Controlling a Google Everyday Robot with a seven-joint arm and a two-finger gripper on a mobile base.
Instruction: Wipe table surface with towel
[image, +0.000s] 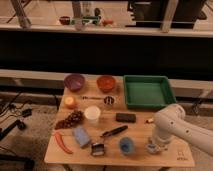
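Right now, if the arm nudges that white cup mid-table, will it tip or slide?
The white cup stands upright on the wooden table, so a low push probably slides it; a high one may tip it. It looks small, likely light. The gripper is low near the table's front right corner, away from it.

Green tray (145, 78), purple bowl (74, 81), cup (126, 145) near end effector (155, 146).
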